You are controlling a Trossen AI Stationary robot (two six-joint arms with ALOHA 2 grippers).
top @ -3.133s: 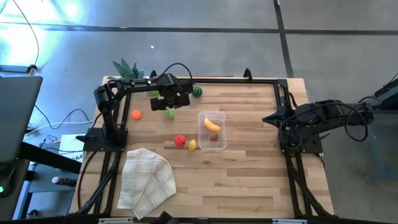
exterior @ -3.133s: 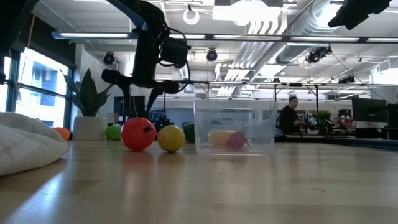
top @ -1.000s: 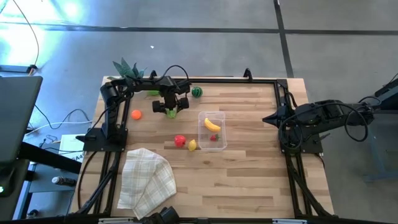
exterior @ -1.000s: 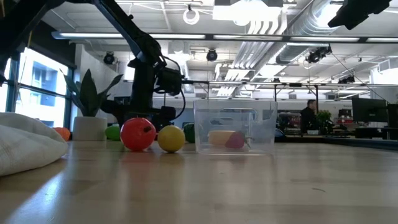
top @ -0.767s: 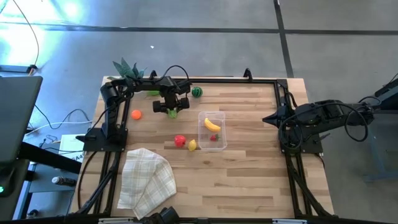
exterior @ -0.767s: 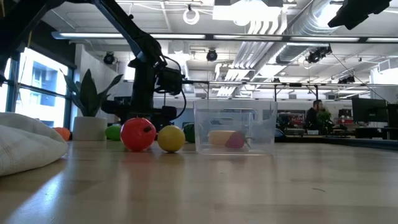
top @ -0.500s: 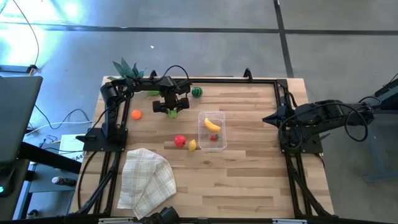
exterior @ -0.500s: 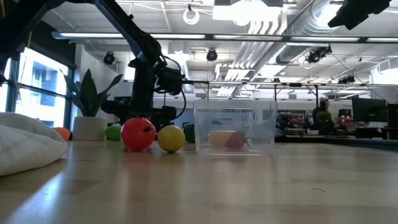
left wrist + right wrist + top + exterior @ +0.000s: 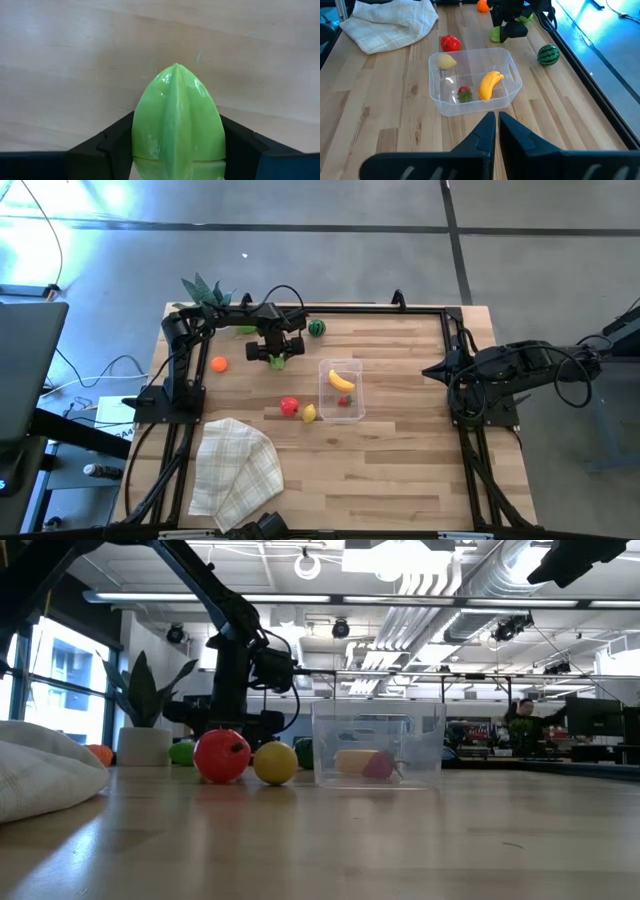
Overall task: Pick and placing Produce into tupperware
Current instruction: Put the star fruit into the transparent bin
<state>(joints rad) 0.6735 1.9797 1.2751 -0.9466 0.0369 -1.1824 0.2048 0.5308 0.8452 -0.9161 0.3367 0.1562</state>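
Note:
My left gripper (image 9: pixel 275 358) stands low over the table's far left part, part open around a light green ridged toy fruit (image 9: pixel 176 125). The clear tub (image 9: pixel 341 390) sits mid-table with a yellow banana (image 9: pixel 342 380) and a small red strawberry (image 9: pixel 345 402) inside. A red fruit (image 9: pixel 289 406) and a yellow lemon (image 9: pixel 309 413) lie on the table beside the tub's left wall. An orange (image 9: pixel 219 364) and a dark green melon (image 9: pixel 316 328) lie farther off. My right gripper (image 9: pixel 496 125) waits shut at the table's right edge. My left gripper has the light green fruit between its two fingers (image 9: pixel 117 142), one on each flank of its wide part (image 9: pixel 145 135). It comes from above, pointing down. The fruit's pointed end (image 9: pixel 176 70) sticks out past the fingers, toward the wood just beyond it.
A checked beige cloth (image 9: pixel 235 470) lies crumpled at the near left. A spiky plant in a white pot (image 9: pixel 143 735) stands at the far left corner. Black frame rails (image 9: pixel 460 430) run along the table's sides. Bare wood stretches right of the tub.
Nothing on the table has moved in the last second. About three seconds ago my left gripper stood higher above the light green fruit; since then it has come down around it.

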